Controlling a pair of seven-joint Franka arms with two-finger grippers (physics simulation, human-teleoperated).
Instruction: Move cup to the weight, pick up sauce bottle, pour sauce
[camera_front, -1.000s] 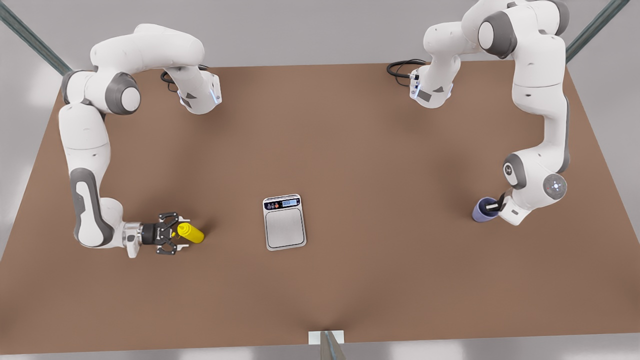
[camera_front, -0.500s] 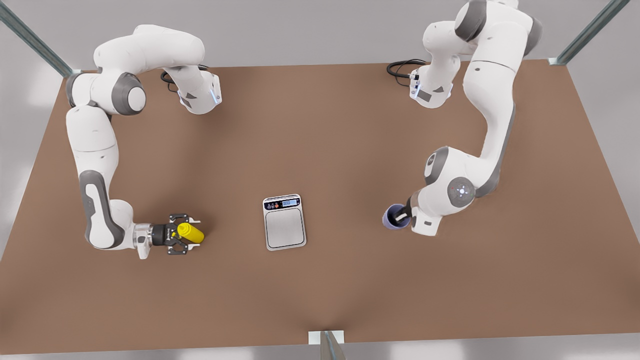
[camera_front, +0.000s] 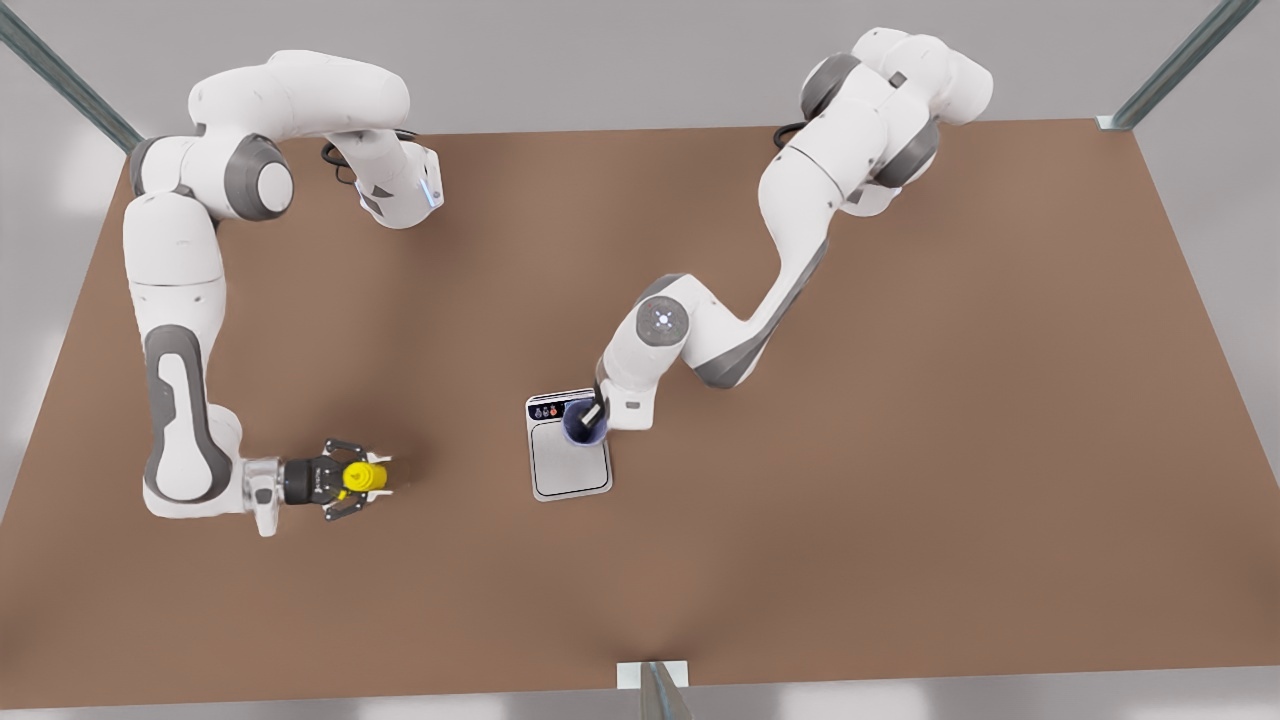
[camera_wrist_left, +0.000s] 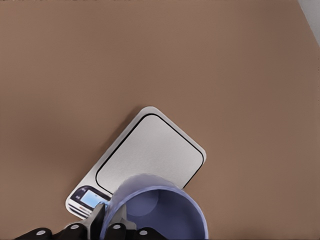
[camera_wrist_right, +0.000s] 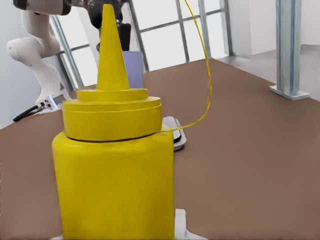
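Cup (camera_front: 583, 423) hangs clamped by its rim in the left gripper (camera_front: 594, 414), over the scale (camera_front: 570, 462) near its display end. I'd centre it on the plate before lowering. Right gripper (camera_front: 352, 478) grips the upright sauce bottle (camera_front: 359, 476).

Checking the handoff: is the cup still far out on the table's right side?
No, the left gripper holds the cup over the weight.

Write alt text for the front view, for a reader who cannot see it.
Seen from above on a brown table, the left gripper holds a lavender cup over the display end of a white kitchen scale. On the front view's left, the right gripper grips an upright yellow sauce bottle.
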